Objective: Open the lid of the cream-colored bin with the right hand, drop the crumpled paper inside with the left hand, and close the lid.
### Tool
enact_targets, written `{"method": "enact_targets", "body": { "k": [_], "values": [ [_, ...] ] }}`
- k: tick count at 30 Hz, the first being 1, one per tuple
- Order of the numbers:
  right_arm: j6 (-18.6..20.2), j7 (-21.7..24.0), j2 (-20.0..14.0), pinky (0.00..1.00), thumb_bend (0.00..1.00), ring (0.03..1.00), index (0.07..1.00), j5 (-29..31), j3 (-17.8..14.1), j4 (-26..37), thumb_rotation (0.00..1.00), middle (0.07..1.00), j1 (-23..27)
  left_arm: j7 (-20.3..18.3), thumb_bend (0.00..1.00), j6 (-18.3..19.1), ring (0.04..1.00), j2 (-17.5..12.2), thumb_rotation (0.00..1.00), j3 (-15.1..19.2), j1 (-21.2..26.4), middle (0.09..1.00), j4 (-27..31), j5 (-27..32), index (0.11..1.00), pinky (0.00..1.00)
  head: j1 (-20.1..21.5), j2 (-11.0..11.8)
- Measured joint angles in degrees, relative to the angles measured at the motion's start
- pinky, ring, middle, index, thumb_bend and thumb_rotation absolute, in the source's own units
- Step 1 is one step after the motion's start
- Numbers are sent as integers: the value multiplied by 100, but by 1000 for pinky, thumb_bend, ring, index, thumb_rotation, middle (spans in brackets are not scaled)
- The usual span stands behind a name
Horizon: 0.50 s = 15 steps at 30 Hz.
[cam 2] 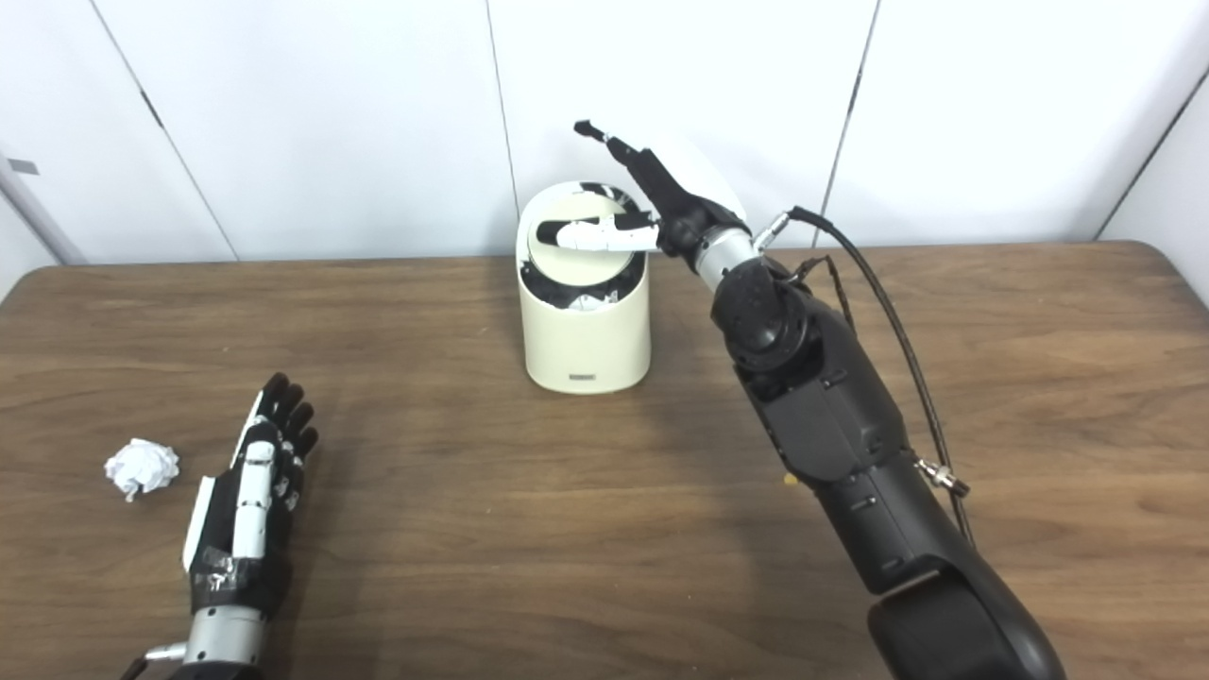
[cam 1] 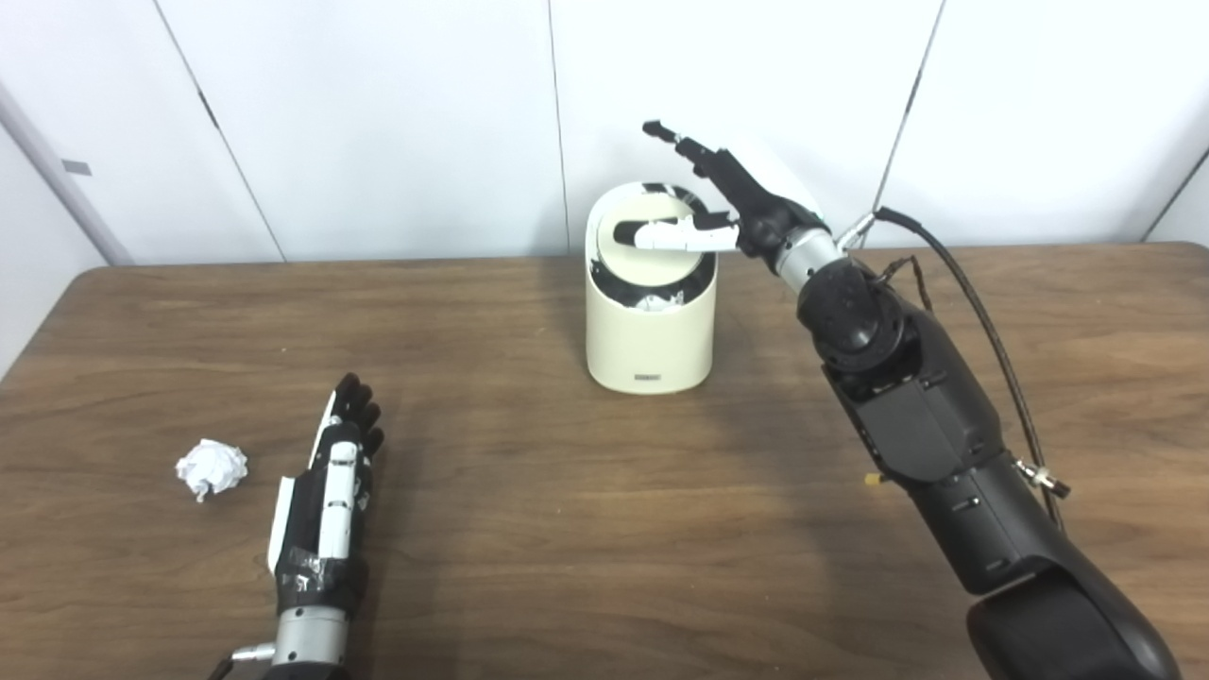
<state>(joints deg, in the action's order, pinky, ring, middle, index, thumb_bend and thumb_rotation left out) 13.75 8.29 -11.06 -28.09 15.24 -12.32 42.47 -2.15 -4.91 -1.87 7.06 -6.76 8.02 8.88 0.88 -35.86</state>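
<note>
left hand [cam 1: 326, 491] — open, fingers together, palm facing right | right hand [cam 1: 727, 203] — raised, fingers spread

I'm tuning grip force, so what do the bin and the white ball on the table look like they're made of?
The cream-colored bin looks like smooth, matte moulded plastic: even colour, rounded edges, though coated metal is possible. The crumpled paper shows sharp creases and folds, thin white sheet paper.

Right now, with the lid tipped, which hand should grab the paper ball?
Left. The left hand is held open above the table to the right of the crumpled paper, while the right hand is up at the bin, its thumb on the lid.
</note>
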Motion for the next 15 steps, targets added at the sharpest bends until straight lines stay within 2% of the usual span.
{"method": "enact_targets", "body": {
  "k": [5, 15],
  "values": [
    [-71, 0, -29, 878, 676, 933, 917, 0, -4, -33, 524, 937, -1, 17, 313, 114, 976, 43, 851, -33, -29, 980, 53, -25, 1000, 993, -9, -35],
    [-68, 0, -191, 869, 691, 933, 922, -18, -38, -65, 581, 937, -73, 20, 314, 165, 986, 52, 851, -46, -54, 985, 94, 5, 1000, 999, 44, -88]
  ]
}}
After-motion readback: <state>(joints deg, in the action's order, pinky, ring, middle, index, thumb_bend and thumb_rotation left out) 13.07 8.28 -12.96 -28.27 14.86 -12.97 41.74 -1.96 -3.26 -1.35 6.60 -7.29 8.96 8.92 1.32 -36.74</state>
